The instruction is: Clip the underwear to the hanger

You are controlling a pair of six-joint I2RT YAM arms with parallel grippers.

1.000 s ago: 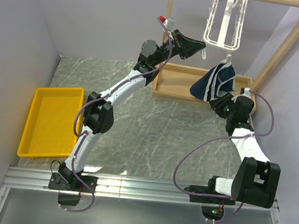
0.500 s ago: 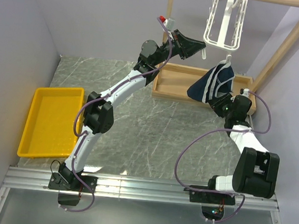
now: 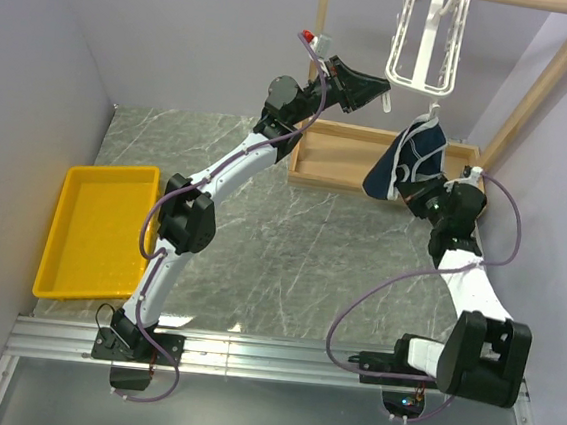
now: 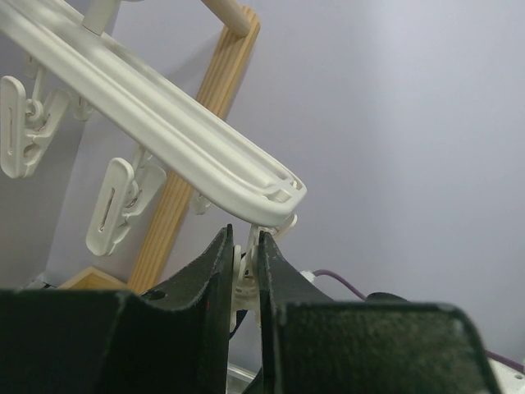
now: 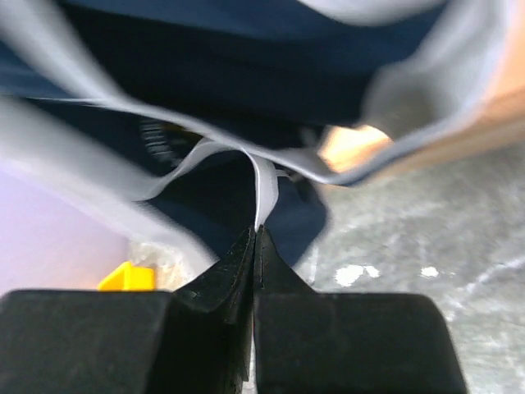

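Observation:
The white hanger [image 3: 420, 47] hangs from the wooden rack; its frame also shows in the left wrist view [image 4: 164, 123]. My left gripper [image 3: 385, 92] is raised under the hanger's lower left corner and is shut on a small white clip [image 4: 244, 275] dangling there. The navy underwear [image 3: 411, 157] with white trim hangs below the hanger, its top corner up at another dangling clip [image 3: 434, 113]; whether that clip grips it I cannot tell. My right gripper [image 3: 422, 193] is shut on the white trim [image 5: 264, 185] at the underwear's lower edge.
The light wooden rack has an upright [image 3: 321, 35] on the left, a slanted post [image 3: 542, 82] on the right and a wooden base tray [image 3: 334, 157] beneath the hanger. A yellow tray [image 3: 71, 252] lies at the left. Grey walls close in on both sides.
My right arm swung left, then back right, and has just shut on the trim; the underwear now hangs narrower and more upright. The left arm has not moved.

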